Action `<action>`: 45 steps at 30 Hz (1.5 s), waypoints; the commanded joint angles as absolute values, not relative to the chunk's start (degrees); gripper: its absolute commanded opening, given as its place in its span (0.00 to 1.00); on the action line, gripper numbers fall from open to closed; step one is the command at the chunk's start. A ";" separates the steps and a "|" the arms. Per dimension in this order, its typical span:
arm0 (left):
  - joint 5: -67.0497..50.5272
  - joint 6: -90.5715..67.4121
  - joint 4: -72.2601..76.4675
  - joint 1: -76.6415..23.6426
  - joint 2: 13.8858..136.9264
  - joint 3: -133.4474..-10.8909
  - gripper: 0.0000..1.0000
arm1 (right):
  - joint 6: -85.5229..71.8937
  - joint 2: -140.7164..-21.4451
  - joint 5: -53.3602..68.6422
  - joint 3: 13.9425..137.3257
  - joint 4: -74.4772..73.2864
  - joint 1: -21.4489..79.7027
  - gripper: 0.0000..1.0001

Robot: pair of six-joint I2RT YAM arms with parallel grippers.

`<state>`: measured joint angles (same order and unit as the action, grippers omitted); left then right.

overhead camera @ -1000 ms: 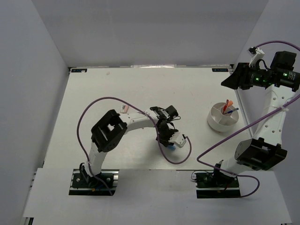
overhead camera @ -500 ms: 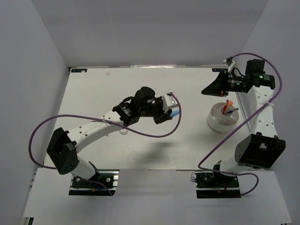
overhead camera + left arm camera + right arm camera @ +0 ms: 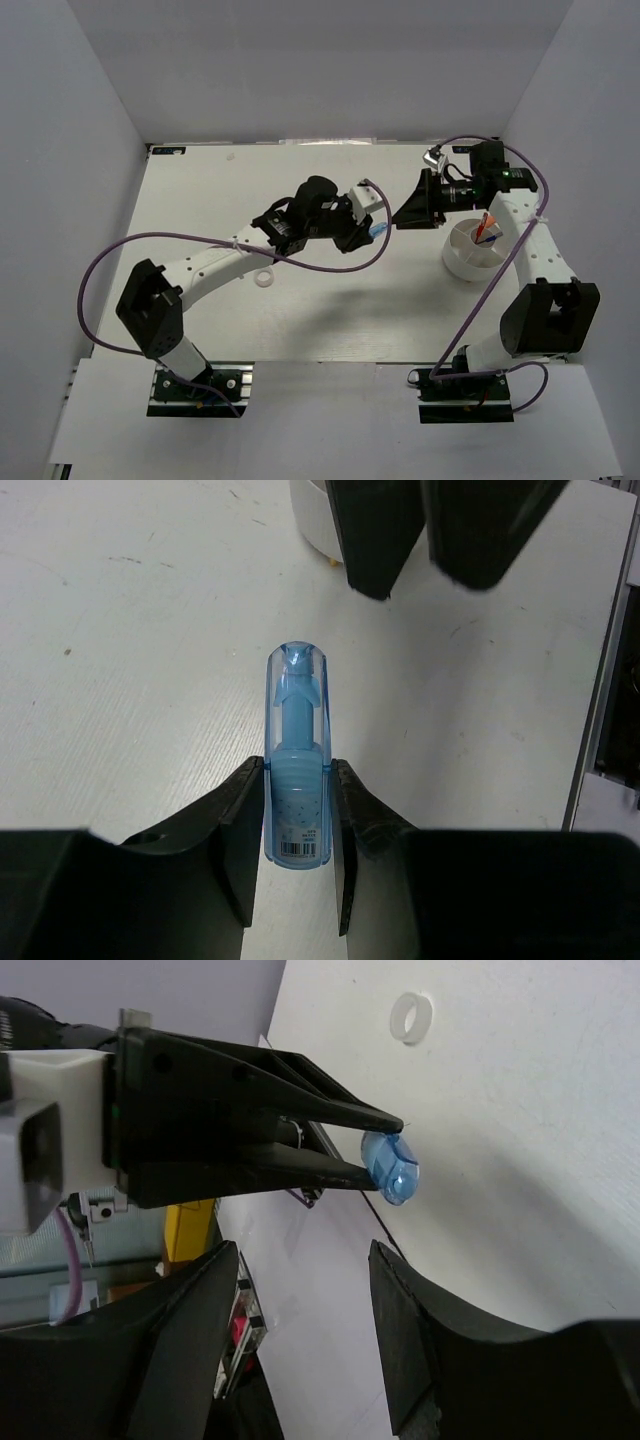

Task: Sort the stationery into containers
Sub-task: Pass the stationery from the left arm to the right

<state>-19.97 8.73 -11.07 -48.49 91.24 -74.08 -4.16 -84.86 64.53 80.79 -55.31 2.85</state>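
Observation:
My left gripper (image 3: pixel 372 231) is shut on a small light-blue piece (image 3: pixel 297 755), a clear blue capped stick with a barcode, and holds it above the table at mid height. In the right wrist view the light-blue piece (image 3: pixel 391 1168) sticks out of the left fingers (image 3: pixel 300 1110). My right gripper (image 3: pixel 400 217) is open and empty, facing the left gripper and a short way from the piece. The white divided bowl (image 3: pixel 460 259) stands at the right with a red pen (image 3: pixel 487 221) and a blue pen (image 3: pixel 485 239) in it. A white tape ring (image 3: pixel 263 279) lies on the table under the left arm.
Purple cables loop over the table beside both arms. The tape ring also shows in the right wrist view (image 3: pixel 411 1017). White walls enclose the table on three sides. The bowl's edge (image 3: pixel 312 520) shows at the top of the left wrist view behind the right fingers.
My left arm has carried the light-blue piece from the near middle up and toward the far side of the table. My right arm has swung down and left, its open gripper now facing the piece.

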 commanded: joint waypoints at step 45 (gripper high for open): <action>-21.00 10.28 -9.75 -48.43 92.99 -80.77 0.00 | -3.16 -91.67 57.31 86.13 -54.23 9.32 0.35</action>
